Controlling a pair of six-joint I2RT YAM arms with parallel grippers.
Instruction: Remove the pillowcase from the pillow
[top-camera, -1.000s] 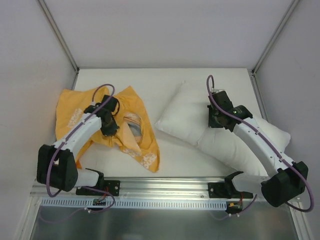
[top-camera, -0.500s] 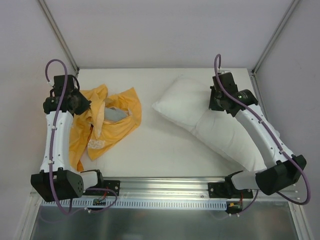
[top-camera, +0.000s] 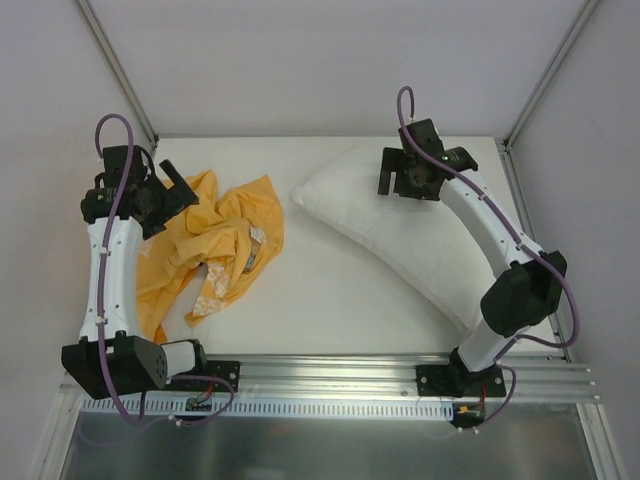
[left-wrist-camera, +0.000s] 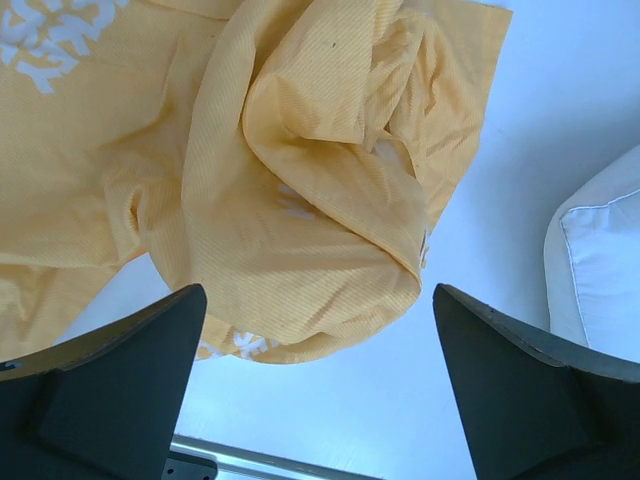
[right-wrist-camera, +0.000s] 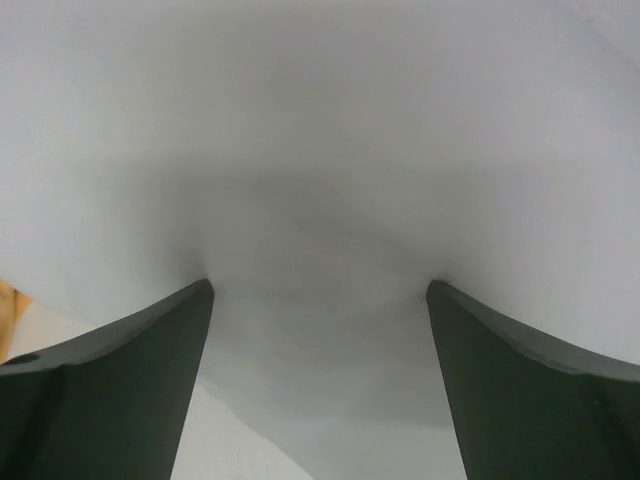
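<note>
The orange pillowcase (top-camera: 215, 245) lies crumpled in a heap on the left of the table, apart from the pillow. Small white logos show on it. The white pillow (top-camera: 400, 245) stretches diagonally across the right half. My left gripper (top-camera: 178, 188) hovers over the heap's far left edge, open and empty. In the left wrist view the pillowcase (left-wrist-camera: 280, 170) sits beyond the left gripper (left-wrist-camera: 320, 310), with a pillow corner (left-wrist-camera: 600, 260) at the right. My right gripper (top-camera: 396, 185) stands open over the pillow's far end. The pillow (right-wrist-camera: 320, 150) fills the right wrist view, with the right gripper (right-wrist-camera: 320, 290) spread against it.
The white table (top-camera: 320, 300) is enclosed by pale walls on three sides, with slanted metal posts (top-camera: 115, 70) at the back corners. A metal rail (top-camera: 320, 372) carrying both arm bases runs along the near edge. A strip of bare table separates the cloth from the cushion.
Both grippers went from shut to open. The left one let go of the pillowcase, which dropped into a heap. The right arm swung left toward the pillow's far end, and the pillow shifted left.
</note>
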